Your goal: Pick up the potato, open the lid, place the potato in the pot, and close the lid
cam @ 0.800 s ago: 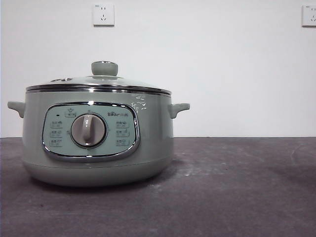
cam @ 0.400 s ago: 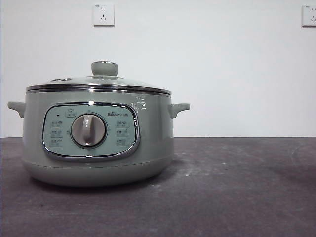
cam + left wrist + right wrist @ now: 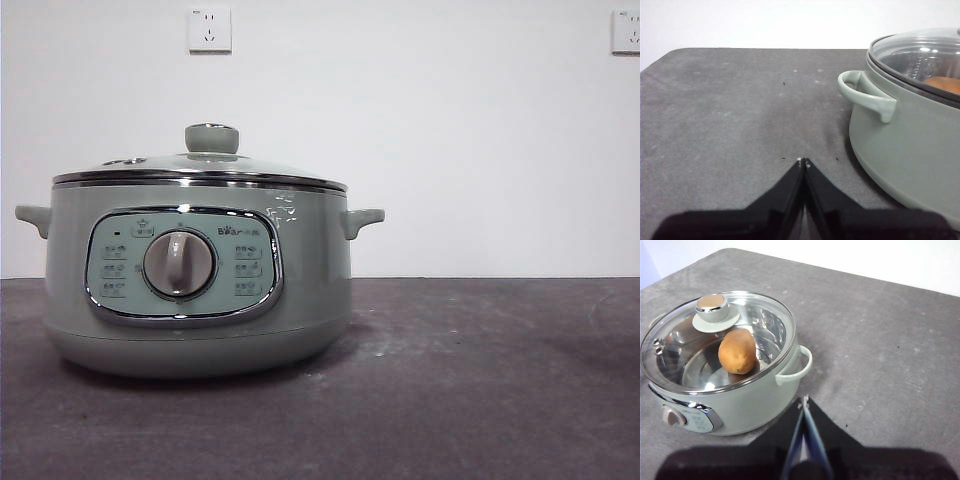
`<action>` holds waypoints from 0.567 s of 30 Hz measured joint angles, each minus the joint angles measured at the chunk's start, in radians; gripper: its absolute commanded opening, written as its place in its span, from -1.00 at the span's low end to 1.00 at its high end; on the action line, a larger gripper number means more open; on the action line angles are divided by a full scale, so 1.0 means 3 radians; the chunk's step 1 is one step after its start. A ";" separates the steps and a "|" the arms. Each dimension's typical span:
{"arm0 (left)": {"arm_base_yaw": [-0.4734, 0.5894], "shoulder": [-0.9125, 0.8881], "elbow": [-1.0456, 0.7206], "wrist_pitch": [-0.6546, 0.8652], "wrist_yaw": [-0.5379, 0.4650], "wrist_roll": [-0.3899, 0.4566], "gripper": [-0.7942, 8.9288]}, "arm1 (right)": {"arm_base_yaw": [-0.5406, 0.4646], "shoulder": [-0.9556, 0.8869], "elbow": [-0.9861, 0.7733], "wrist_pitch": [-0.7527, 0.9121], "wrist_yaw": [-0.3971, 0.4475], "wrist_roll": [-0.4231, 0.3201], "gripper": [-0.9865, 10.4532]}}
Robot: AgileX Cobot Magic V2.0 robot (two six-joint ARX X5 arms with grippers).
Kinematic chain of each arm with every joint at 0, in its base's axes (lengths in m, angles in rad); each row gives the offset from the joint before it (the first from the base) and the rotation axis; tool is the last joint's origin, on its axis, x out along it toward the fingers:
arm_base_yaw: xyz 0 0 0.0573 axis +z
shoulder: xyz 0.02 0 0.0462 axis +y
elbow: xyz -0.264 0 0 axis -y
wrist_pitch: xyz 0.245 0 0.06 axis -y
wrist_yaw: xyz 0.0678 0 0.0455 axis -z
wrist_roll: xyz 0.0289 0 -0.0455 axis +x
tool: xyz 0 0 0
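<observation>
**Operator:** What were the tools doing, starting from the left?

**Observer:** Your left tool had its jaws pressed together, tips meeting, with nothing between them. It hung over bare worktop just beside the pot, near one of the side handles, touching neither. Your right tool was pinched closed in the same way and empty, above the worktop by the pot's other handle. Neither arm appeared in the front view.

**Operator:** And the potato?

**Observer:** You could see the potato inside the pot, lying on the shiny metal floor under the glass. It was orange-brown, oval and smooth. From the left wrist only a sliver of it showed through the glass. The lid sat level on the pot's rim, its chrome edge flush all round, with the pale green, silver-topped knob upright in the centre.

**Operator:** What about the pot itself and the room?

**Observer:** The pot was pale sage green, standing on the left of the front view with its chrome-framed panel and dial facing you. The worktop was dark grey and faintly scuffed. Behind it stood a plain white wall with two wall sockets, one above the pot and one at the right edge.
</observation>
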 measured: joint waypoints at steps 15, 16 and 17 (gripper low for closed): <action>0.0000 0.0000 0.0000 0.0000 0.0000 -0.0013 -0.84 | 0.0000 0.0000 0.0001 0.0000 0.0000 -0.0001 -0.83; 0.0000 0.0000 0.0000 0.0000 0.0000 -0.0013 -0.84 | 0.0000 -0.0006 0.0000 -0.0001 0.0001 -0.0017 -0.83; 0.0000 0.0000 0.0000 0.0000 0.0001 -0.0013 -0.84 | -0.0006 -0.0027 0.0000 -0.0004 0.0001 -0.0041 -0.83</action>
